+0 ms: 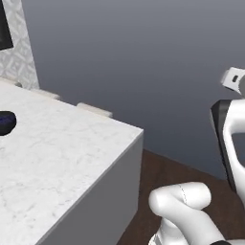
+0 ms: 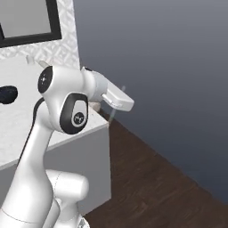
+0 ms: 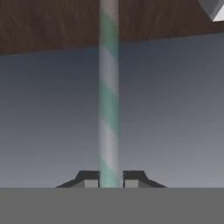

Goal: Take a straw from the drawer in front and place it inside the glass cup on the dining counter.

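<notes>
My gripper (image 3: 111, 178) is shut on a straw (image 3: 108, 109) striped white and green, which runs straight out from between the two dark fingertips towards the dark wood floor. From the right base view, the white hand (image 2: 117, 99) hangs past the corner of the dining counter (image 2: 26, 124), with the straw a faint thin line (image 2: 114, 112) below it. The same white marble dining counter (image 1: 62, 162) spreads across the left of the left base view. The drawer and the glass cup are out of view.
A dark blue bowl (image 1: 5, 122) (image 2: 8, 94) sits on the counter's far left. A plain grey wall (image 1: 143, 57) stands behind, and dark wood floor (image 2: 156, 187) lies to the counter's right. A black-framed window (image 2: 26, 20) shows at the upper left.
</notes>
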